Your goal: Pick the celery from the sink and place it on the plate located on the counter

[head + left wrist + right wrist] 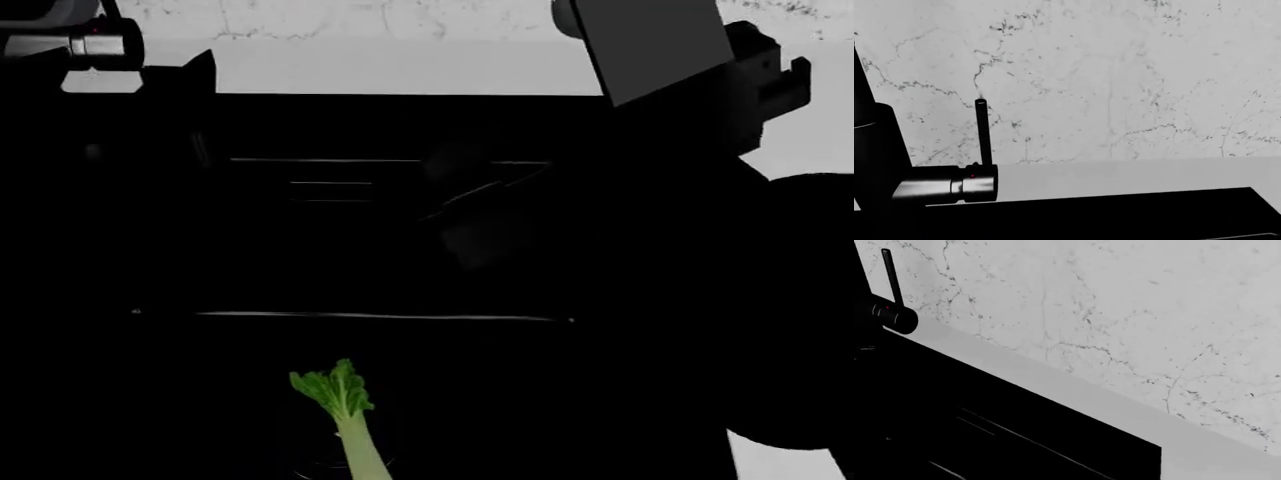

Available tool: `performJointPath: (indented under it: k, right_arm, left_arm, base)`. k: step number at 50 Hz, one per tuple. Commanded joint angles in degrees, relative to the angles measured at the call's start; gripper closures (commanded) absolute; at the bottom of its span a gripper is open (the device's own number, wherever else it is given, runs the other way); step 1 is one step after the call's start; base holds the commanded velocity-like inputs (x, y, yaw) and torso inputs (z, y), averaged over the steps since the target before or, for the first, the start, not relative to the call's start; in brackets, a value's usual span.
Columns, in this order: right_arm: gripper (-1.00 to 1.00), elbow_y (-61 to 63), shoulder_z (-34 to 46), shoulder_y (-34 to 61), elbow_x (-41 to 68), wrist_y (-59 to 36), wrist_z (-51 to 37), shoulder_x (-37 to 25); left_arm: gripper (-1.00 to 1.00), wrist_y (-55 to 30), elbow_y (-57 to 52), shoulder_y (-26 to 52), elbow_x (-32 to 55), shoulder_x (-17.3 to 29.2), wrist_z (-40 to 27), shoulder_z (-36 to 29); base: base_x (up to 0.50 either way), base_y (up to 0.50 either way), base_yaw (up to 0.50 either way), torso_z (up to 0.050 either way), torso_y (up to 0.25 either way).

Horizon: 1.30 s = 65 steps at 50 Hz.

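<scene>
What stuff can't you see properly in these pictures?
- Plate: in no view, so where it sits is unknown.
- Celery: head view only; its stem end is cut off by the picture's bottom edge.
- Sink: so black in every view that its floor and drain cannot be made out.
- Grippers: no fingers show in either wrist view; in the head view dark arm parts blend into the sink, so open or shut is unknown.

Marbled wall (1121,75) w/ thin dark veins.
Dark faucet (954,184) w/ upright lever (982,132) stands in front; flat, even light.
</scene>
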<state>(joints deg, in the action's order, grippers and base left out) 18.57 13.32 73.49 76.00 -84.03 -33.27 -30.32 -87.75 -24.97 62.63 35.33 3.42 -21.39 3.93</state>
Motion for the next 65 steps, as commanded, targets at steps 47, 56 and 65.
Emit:
performJointPath:
  k: [47,56,65]
  right_arm:
    - [-1.0,-77.32,51.07,20.89,-15.71,21.8,51.64,25.12]
    - [-1.0,-88.31,58.82,19.17,-15.88,27.42,59.61,30.31]
    - [-1.0,-89.42,66.03,17.22,-8.03,29.89,59.79,30.32]
  left_arm:
    - [-1.0,0.97,-1.58,-0.65,11.11,2.64,-4.82,3.89]
    - [-1.0,0.72,-2.3,-0.88,13.23,2.98,-5.98,4.83]
    - [-1.0,2.08,-1.56,-1.11,14.26,3.77,-6.55,4.12]
  base:
    - [0.0,0.0,0.0,0.0,0.0]
    - [0.0,0.0,0.0,0.0,0.0]
    - [0.0,0.0,0.0,0.0,0.0]
